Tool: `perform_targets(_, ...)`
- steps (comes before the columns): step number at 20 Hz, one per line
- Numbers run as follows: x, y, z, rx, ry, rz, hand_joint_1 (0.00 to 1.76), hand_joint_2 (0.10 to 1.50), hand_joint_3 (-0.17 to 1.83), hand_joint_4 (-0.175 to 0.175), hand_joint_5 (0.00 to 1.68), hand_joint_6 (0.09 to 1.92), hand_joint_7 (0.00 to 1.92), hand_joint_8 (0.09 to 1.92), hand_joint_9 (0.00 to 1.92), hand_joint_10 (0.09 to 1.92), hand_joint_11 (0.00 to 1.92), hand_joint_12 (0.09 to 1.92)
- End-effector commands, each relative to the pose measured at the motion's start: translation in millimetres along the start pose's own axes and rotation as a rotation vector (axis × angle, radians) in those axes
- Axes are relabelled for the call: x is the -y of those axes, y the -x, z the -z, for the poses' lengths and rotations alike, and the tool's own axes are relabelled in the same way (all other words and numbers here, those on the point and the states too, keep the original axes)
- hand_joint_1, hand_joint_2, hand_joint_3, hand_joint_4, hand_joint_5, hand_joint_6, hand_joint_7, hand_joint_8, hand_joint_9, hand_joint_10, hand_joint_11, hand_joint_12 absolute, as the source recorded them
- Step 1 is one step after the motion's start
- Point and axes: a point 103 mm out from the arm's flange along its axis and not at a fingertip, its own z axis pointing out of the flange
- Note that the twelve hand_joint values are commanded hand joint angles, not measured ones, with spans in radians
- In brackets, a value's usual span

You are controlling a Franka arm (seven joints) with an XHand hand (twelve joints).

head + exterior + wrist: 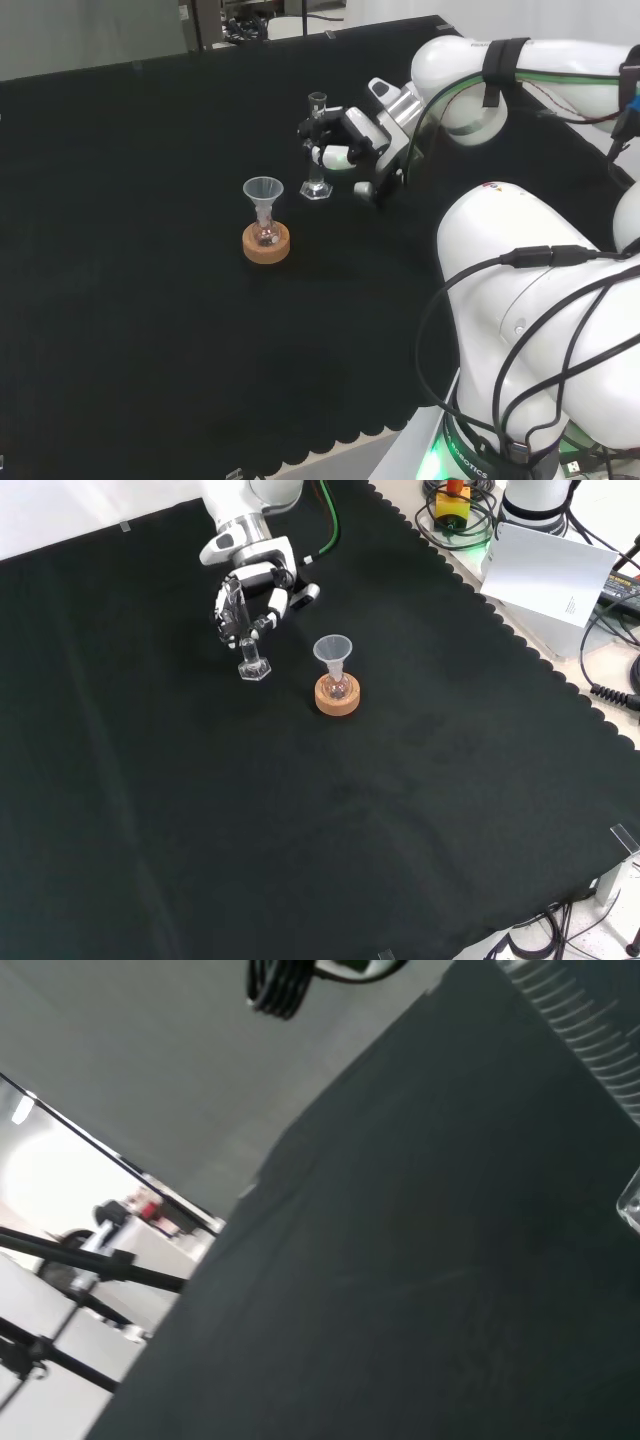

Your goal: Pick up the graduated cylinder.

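Bench, black cloth (150, 300). Head view, left to right: small flask carrying a clear funnel (263, 190), seated in a cork ring (266, 244); just beyond it to the right, the graduated cylinder (317, 150), clear, upright, its hexagonal foot on the cloth; the hand (345, 140), fingers curled round the cylinder's upper half; then the arm's white links (530, 290). Front view: cylinder (248, 650) with the hand (255, 590) at upper left, funnel and ring to their right.
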Motion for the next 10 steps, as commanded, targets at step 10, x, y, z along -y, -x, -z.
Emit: perform_targets(10, 9.8, -26.8, 50.4, 0.229, -0.144, -0.002, 1.15, 1.13, 0.18, -0.16, 0.83, 1.14, 1.03, 0.58, 1.39, 0.09, 1.17, 0.8)
